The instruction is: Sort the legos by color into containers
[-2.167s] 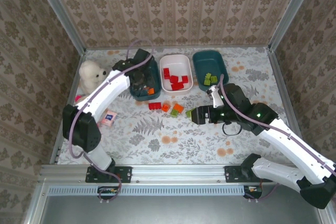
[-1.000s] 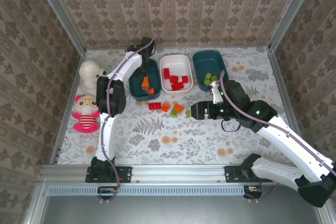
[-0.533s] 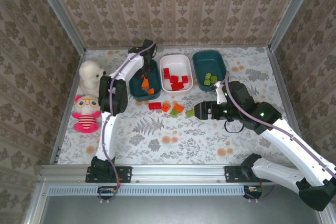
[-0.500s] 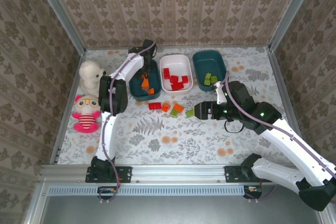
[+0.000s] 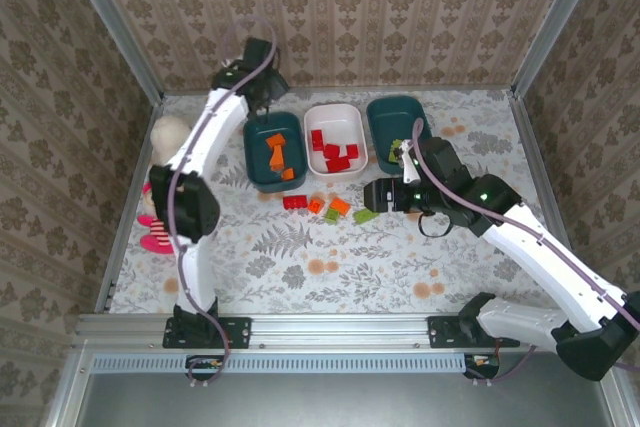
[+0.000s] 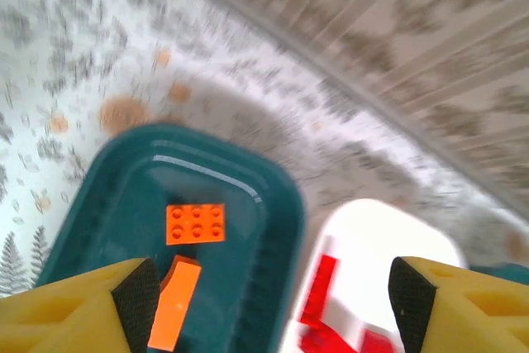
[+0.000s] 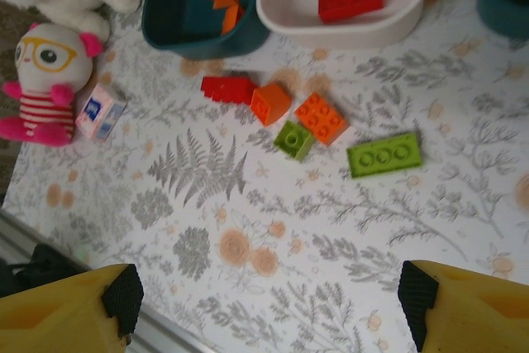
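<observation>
We see the left gripper (image 6: 269,303) with its jaws spread and nothing between them, hanging above the left teal tub (image 6: 285,204), where orange bricks (image 6: 195,223) lie. Just beside it, the white tub (image 6: 393,233) holds red bricks (image 6: 319,288). The right gripper (image 7: 264,307) is likewise spread and empty, over the table (image 7: 355,237). Ahead of it we count five loose bricks (image 7: 321,117) close together on the table: one red, two orange, two green. The right teal tub (image 5: 395,112) holds green bricks (image 5: 396,149).
</observation>
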`<act>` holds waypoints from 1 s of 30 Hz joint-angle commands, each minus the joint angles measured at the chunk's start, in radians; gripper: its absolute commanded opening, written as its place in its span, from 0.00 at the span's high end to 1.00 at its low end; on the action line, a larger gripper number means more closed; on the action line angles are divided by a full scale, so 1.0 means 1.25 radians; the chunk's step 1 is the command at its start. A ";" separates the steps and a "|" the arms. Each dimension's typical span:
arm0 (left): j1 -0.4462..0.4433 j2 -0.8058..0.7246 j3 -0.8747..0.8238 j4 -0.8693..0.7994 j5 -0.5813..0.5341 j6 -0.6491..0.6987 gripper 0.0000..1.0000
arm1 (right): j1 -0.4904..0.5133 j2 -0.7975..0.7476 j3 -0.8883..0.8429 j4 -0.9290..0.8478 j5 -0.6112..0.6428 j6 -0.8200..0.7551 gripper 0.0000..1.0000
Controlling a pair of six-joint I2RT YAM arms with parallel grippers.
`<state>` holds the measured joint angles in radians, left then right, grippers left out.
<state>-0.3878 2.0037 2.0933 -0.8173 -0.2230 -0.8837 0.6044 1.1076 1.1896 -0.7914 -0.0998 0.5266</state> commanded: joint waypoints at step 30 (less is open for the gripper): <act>-0.215 -0.938 -1.004 0.113 0.157 0.090 0.29 | 0.044 0.560 0.166 -0.117 0.195 0.601 0.26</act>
<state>-0.6476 0.8639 0.8425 -0.6552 -0.0193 -0.7494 0.6609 1.7454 1.3537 -0.9161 0.1394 1.1183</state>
